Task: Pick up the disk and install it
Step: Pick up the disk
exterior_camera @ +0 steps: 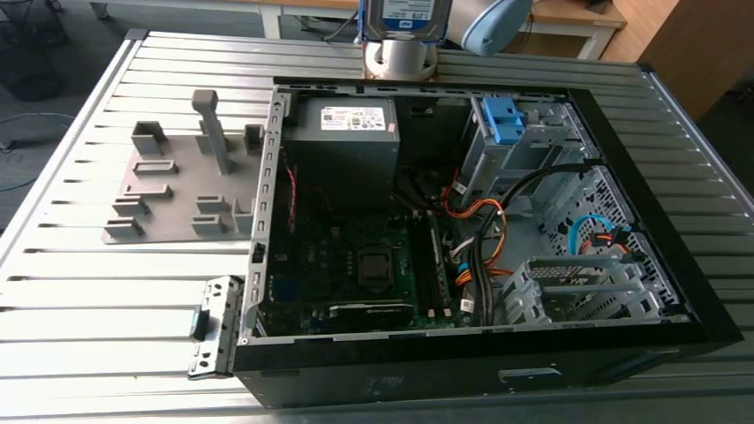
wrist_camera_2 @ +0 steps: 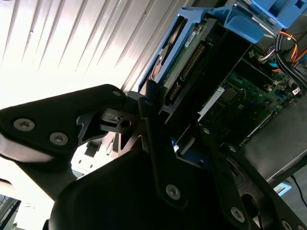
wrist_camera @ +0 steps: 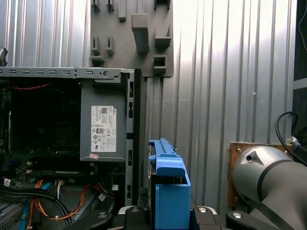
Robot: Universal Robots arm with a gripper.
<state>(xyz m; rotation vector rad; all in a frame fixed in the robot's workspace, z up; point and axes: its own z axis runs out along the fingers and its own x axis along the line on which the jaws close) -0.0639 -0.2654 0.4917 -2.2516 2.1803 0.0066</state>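
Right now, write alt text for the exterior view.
An open black computer case lies on a ribbed metal table, its green motherboard exposed. A silver hard drive with a white-and-blue label hangs above its far edge; a grey fixture plate lies at the exterior view's left.

The end effector [wrist_camera_2: 173,117] clamps the disk [wrist_camera_2: 191,53] aloft.

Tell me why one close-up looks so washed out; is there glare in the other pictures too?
In the second wrist view the ribbed table burns out to white, though the disk reads clearly; in the first wrist view it shines in streaks while the computer case is dark inside; the exterior view has glare too, on the table's left.
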